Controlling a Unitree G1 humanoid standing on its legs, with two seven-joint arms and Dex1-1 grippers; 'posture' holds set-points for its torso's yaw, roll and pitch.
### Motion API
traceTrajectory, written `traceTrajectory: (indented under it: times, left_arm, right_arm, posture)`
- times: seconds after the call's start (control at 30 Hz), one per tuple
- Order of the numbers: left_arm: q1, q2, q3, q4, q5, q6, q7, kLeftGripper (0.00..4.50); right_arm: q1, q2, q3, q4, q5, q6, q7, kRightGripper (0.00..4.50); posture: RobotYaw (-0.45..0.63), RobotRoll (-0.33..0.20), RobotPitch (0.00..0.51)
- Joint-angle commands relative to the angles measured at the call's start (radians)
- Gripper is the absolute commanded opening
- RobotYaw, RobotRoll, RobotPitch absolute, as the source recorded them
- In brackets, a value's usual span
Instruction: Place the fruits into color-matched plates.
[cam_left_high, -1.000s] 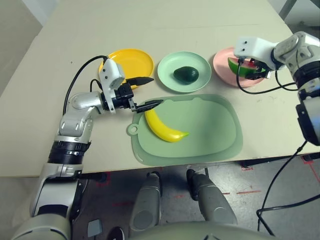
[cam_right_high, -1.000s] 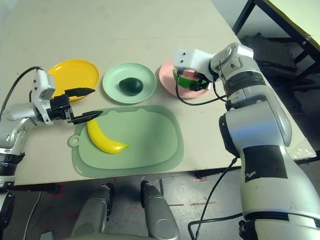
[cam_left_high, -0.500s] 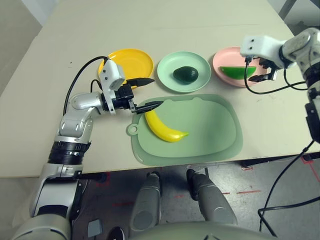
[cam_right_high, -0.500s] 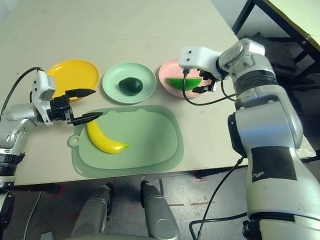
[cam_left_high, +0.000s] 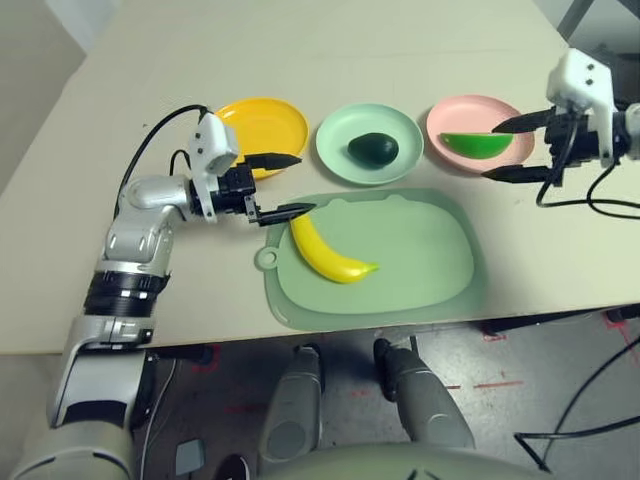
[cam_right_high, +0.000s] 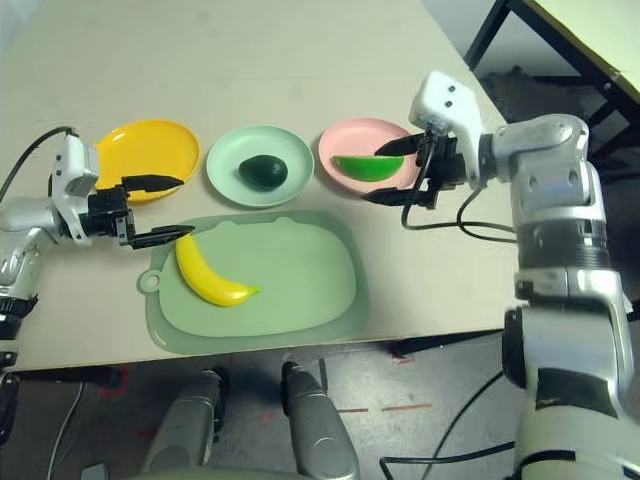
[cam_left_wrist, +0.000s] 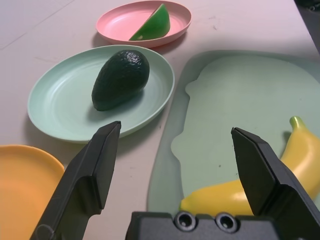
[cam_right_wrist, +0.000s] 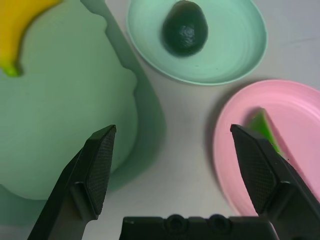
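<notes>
On the cutting mat (cam_left_high: 400, 255), the stiff, smooth banana (cam_left_high: 328, 255) looks light; the wide-open, empty left end effector (cam_left_high: 278, 185) should pinch its middle.

The setting is a robotics laboratory or test area, not a home or kitchen. Evidence follows.

The tabletop (cam_left_high: 330, 60) is a plain beige work surface with no domestic furnishings around it. A second table with a black metal frame (cam_right_high: 500, 30) stands beside it to the right.

The floor (cam_right_high: 420, 400) below is bare grey concrete carrying red tape position markers (cam_left_high: 495, 385).

Loose black cables (cam_left_high: 575, 410) run exposed from the arms down to the floor.

The items laid out are toy fruits on coloured plastic plates (cam_left_high: 368, 143) and a pale green cutting mat (cam_left_high: 420, 255), arranged in an orderly row as test props.
</notes>
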Motion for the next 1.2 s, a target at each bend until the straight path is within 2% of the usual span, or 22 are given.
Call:
traceTrajectory:
  times: [0.03,0.1,0.13,0.27,0.37,0.47,0.57,0.67,0.77,0.83,1.0,1.2]
  left_arm:
    - [0.010,0.006,-0.001,0.002,0.003,-0.012,-0.026,4.50]
    - [0.015,0.008,0.003,-0.005,-0.005,-0.012,-0.039,4.50]
    - [0.017,0.013,0.009,-0.007,-0.009,-0.011,-0.046,4.50]
    - [0.023,0.037,0.023,-0.005,-0.014,-0.014,-0.076,4.50]
    - [0.020,0.045,0.022,0.003,-0.009,-0.026,-0.099,4.50]
    - [0.009,0.057,0.001,0.007,0.012,-0.065,-0.143,4.50]
    - [-0.032,0.092,-0.061,0.025,0.080,-0.185,-0.243,4.50]
    - [-0.102,0.159,-0.199,0.002,0.067,-0.300,-0.338,4.50]
    - [-0.187,0.236,-0.397,-0.040,0.008,-0.397,-0.346,4.50]
    - [-0.259,0.252,-0.521,-0.059,-0.032,-0.448,-0.346,4.50]
    - [-0.385,0.221,-0.719,0.006,-0.057,-0.557,-0.346,4.50]
    - [-0.429,0.140,-0.791,0.192,0.060,-0.673,-0.346,4.50]
  right_arm:
    - [0.016,-0.037,0.025,-0.071,0.017,0.029,-0.002,4.46]
    - [0.026,-0.045,0.031,-0.090,0.031,0.029,0.001,4.46]
    - [0.053,-0.035,0.004,-0.125,0.079,0.056,0.003,4.46]
    - [0.232,0.011,-0.106,-0.295,0.276,0.105,0.009,4.46]
    - [0.406,0.091,-0.190,-0.399,0.406,0.096,-0.037,4.46]
    - [0.525,0.157,-0.208,-0.470,0.455,0.067,-0.095,4.46]
    - [0.613,0.191,-0.182,-0.519,0.450,0.012,-0.134,4.46]
    - [0.632,0.207,-0.175,-0.524,0.461,0.005,-0.173,4.46]
    - [0.645,0.208,-0.162,-0.519,0.461,-0.009,-0.191,4.46]
    - [0.658,0.211,-0.155,-0.525,0.461,-0.020,-0.203,4.46]
    - [0.693,0.223,-0.142,-0.557,0.464,-0.042,-0.244,4.46]
    - [0.747,0.228,-0.146,-0.628,0.485,-0.039,-0.314,4.46]
  posture:
    - [-0.06,0.000,0.261]
    - [-0.05,0.000,0.259]
    - [-0.04,0.000,0.258]
    - [-0.03,0.000,0.256]
    - [-0.03,0.000,0.259]
    - [-0.03,0.000,0.258]
    - [-0.02,0.000,0.256]
    - [-0.03,0.000,0.251]
    - [-0.05,0.000,0.245]
    - [-0.08,0.000,0.245]
    - [-0.13,0.000,0.243]
    - [-0.18,0.000,0.233]
